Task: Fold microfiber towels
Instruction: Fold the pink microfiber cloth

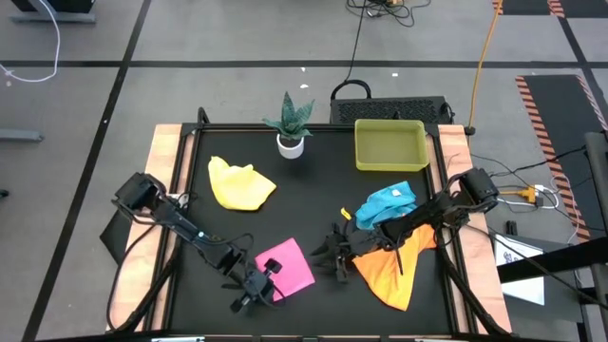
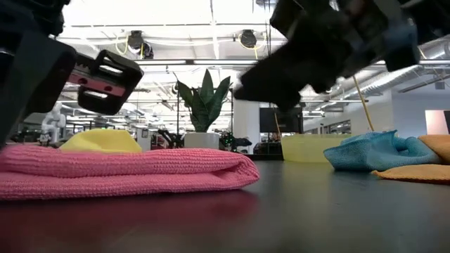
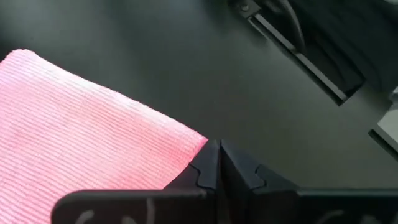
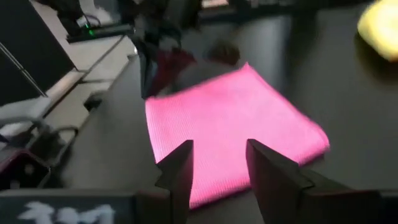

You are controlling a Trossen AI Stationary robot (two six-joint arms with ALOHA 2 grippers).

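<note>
The pink towel (image 1: 285, 266) lies folded flat on the black table, near the front edge; the low view shows it as a thick stack of layers (image 2: 126, 172). My left gripper (image 3: 219, 149) is shut, its tips right beside a corner of the pink towel at the towel's near-left side (image 1: 264, 288). My right gripper (image 4: 217, 158) is open, hovering just to the right of the towel, and its arm crosses the orange towel (image 1: 399, 271). The yellow towel (image 1: 242, 183) lies crumpled at the back left. The light blue towel (image 1: 388, 204) lies bunched at the right. My left gripper's shut fingertips stand against the pink towel's corner (image 3: 198, 142), slanting down from the table's near-left. No cloth shows between the fingers. I cannot tell whether they touch the corner.
A yellow-green tray (image 1: 389, 144) stands at the back right, and a small potted plant (image 1: 290, 123) at the back middle. Bare black tabletop lies between the yellow and pink towels. Wooden rails (image 1: 166, 171) run along both sides of the table.
</note>
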